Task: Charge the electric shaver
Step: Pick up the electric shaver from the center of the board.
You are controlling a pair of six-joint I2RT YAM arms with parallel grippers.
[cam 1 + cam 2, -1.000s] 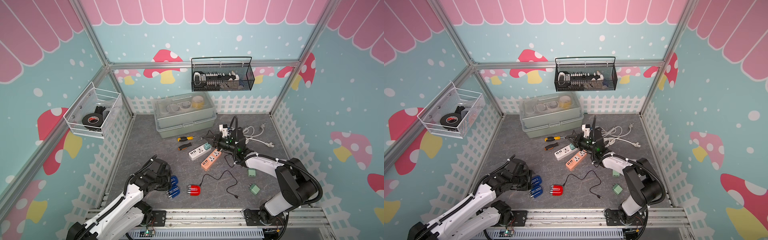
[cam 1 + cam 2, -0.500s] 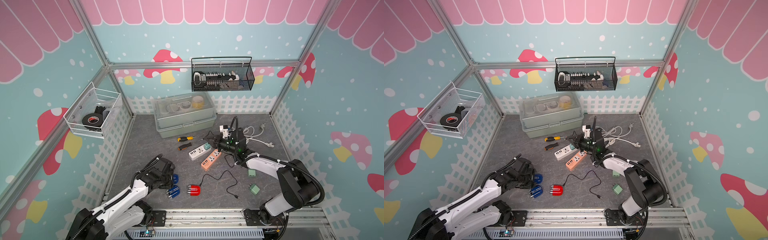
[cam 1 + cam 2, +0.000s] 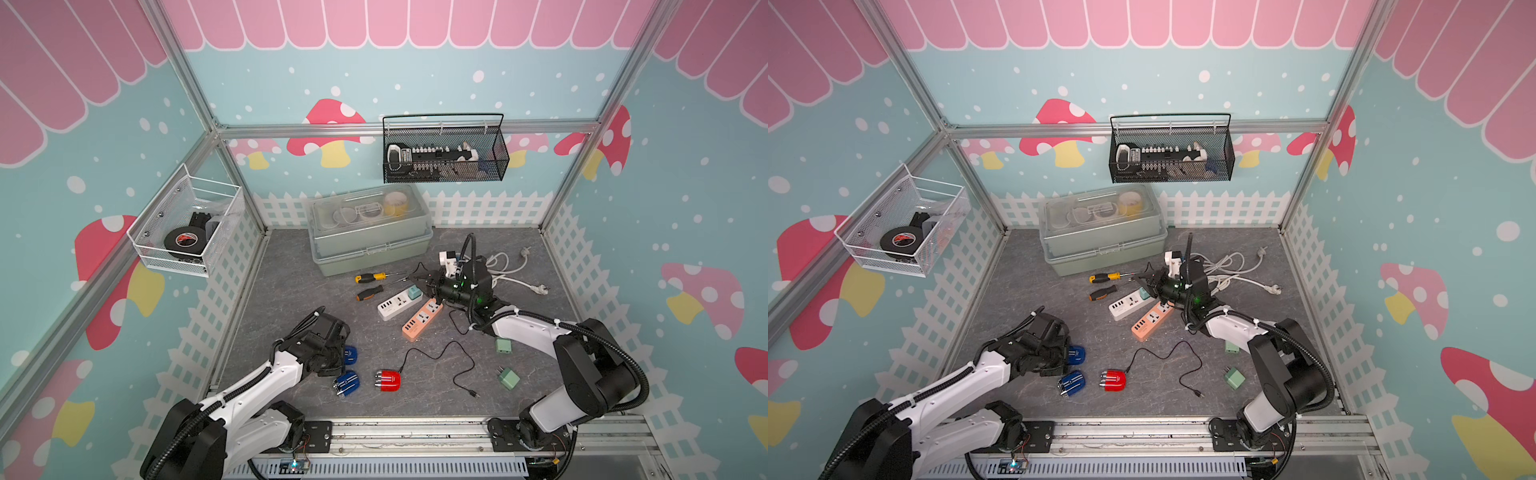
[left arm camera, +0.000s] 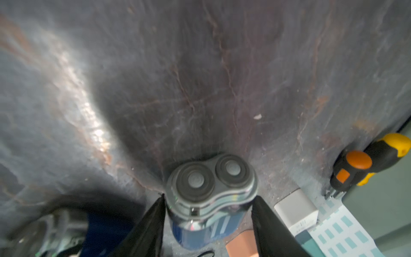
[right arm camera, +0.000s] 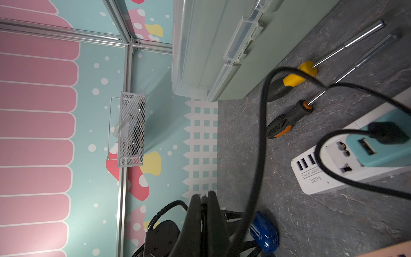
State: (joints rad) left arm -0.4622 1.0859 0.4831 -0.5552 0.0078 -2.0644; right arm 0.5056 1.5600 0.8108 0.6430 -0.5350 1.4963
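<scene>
A blue electric shaver (image 4: 211, 178) with a grey twin head sits between the black fingers (image 4: 153, 222) of my left gripper (image 4: 209, 198), which are open around it without gripping it. In both top views it (image 3: 351, 355) (image 3: 1076, 354) rests at the front left of the mat at my left gripper (image 3: 338, 357). My right gripper (image 5: 203, 195) is shut, hovering by the white power strip (image 3: 395, 303). A black cable (image 5: 262, 124) is plugged into the teal adapter (image 5: 382, 144) on that strip.
A second blue shaver (image 3: 346, 383) and a red shaver (image 3: 388, 380) lie at the front, near a loose black cable (image 3: 453, 374). An orange power strip (image 3: 422, 320), two screwdrivers (image 3: 370, 286), green adapters (image 3: 509, 378), white cords (image 3: 511, 270) and a green box (image 3: 370, 237) surround them.
My left arm's forearm has swung a little while its gripper stayed at the blue shaver. The right arm and the other things have not moved.
</scene>
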